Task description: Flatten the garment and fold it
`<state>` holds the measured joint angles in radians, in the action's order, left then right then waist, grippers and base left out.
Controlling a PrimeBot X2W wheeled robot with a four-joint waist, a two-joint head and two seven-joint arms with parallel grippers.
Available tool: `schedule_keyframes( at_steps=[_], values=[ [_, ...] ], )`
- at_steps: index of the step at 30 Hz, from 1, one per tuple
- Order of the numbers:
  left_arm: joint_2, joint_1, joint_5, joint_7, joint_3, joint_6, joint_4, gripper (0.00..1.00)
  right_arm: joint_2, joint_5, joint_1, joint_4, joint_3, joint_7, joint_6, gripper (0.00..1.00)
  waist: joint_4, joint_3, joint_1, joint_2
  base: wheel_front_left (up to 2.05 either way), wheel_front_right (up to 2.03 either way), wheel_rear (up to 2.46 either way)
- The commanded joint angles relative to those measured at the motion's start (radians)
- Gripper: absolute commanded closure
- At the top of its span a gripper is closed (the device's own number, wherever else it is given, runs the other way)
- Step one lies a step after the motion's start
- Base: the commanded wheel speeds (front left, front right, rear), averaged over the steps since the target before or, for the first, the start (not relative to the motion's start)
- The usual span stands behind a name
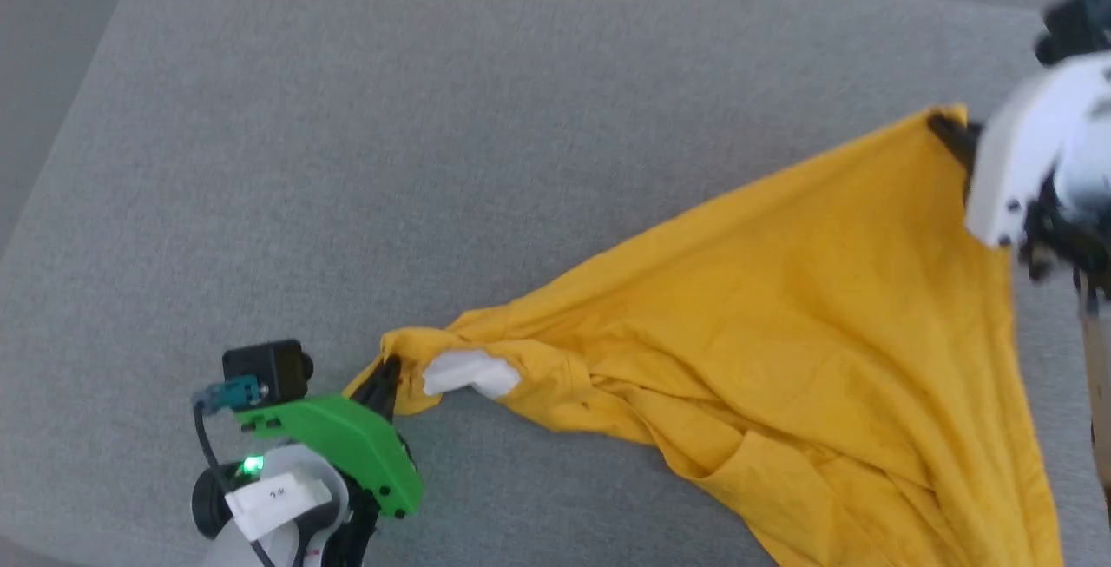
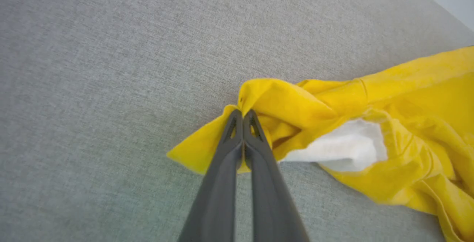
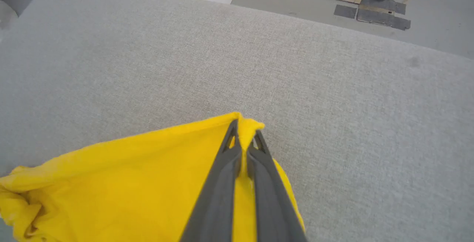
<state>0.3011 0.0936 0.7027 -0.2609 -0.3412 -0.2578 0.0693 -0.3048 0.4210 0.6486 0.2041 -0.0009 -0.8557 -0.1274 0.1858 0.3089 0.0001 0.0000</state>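
1. The left gripper [image 1: 386,379] is picked out at the near left. Its green-cased wrist [image 1: 347,445] is angled up and to the right, and the fingers are laid low over the grey padded surface [image 1: 434,159].
2. Its jaws are pressed fully together, and a bunched corner of the garment [image 1: 781,306] is pinched between the tips. In the left wrist view the two dark fingers [image 2: 222,182] are seen touching along their length, with yellow cloth folded around their ends.
3. The right gripper [image 1: 944,127] is held at the far right. Its white casing [image 1: 1015,168] is blurred, and the fingers are pointed left and toward the far side.
4. Those jaws are closed as well, clamped on a peaked corner of the cloth. In the right wrist view a thin yellow fold is squeezed between the tips, and a small tuft is pushed out past them.
5. The garment is spread over the right and near part of the grey surface and drawn out between the two grips.
6. Its long axis is run from near left to far right. The far edge is pulled into an almost straight line between the pincers, while the loose bulk is sagged toward the near right and cut off by the bottom of the head view.
7. A white patch [image 1: 469,373] is spotted just right of the left grip, partly wrapped in folds. Creases are gathered at that end, and the cloth near the right grip is held smoother.
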Motion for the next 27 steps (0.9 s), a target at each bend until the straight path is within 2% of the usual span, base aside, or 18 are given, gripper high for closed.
schedule_keyframes(
  at_steps=[1,6,10,14,20,22,23,27],
  values=[
    [0.011,-0.023,0.000,-0.003,0.006,-0.011,0.005,1.00,0.011,0.035,-0.087,-0.047,-0.033,0.001,-0.003,1.00,-0.083,-0.138,-0.0001,0.0000,0.00,0.00,0.00],
    [0.016,-0.085,0.014,-0.005,0.021,-0.038,0.035,1.00,0.055,0.098,-0.366,-0.230,-0.142,-0.059,-0.003,1.00,-0.134,-0.198,-0.0001,0.0000,0.00,0.00,0.00],
    [0.015,-0.126,0.027,-0.001,0.026,-0.045,0.055,1.00,0.131,0.152,-0.552,-0.340,-0.208,-0.134,-0.003,1.00,-0.163,-0.222,-0.0001,0.0000,0.00,0.00,0.00],
    [0.019,-0.147,0.052,0.028,0.048,-0.018,0.076,1.00,0.164,0.192,-0.631,-0.413,-0.238,-0.215,-0.003,1.00,-0.189,-0.239,-0.0001,0.0000,0.00,0.00,0.00],
    [0.062,-0.052,0.074,0.038,0.101,0.035,0.093,1.00,0.149,0.226,-0.505,-0.444,-0.258,-0.268,-0.003,1.00,-0.202,-0.256,-0.0001,0.0000,0.00,0.00,0.00],
    [0.064,0.028,0.107,0.027,0.125,0.061,0.097,1.00,0.137,0.226,-0.420,-0.439,-0.263,-0.281,-0.003,1.00,-0.198,-0.262,-0.0001,0.0000,0.00,0.00,0.00],
    [0.094,0.081,0.086,0.012,0.125,0.073,0.086,1.00,0.126,0.224,-0.368,-0.431,-0.268,-0.286,-0.003,1.00,-0.193,-0.267,-0.0001,0.0000,0.00,0.00,0.00],
    [0.127,0.293,0.072,-0.009,0.140,0.110,0.042,1.00,0.093,0.213,-0.187,-0.389,-0.274,-0.311,-0.003,1.00,-0.180,-0.293,-0.0001,0.0000,0.00,0.00,0.00]
  ],
)
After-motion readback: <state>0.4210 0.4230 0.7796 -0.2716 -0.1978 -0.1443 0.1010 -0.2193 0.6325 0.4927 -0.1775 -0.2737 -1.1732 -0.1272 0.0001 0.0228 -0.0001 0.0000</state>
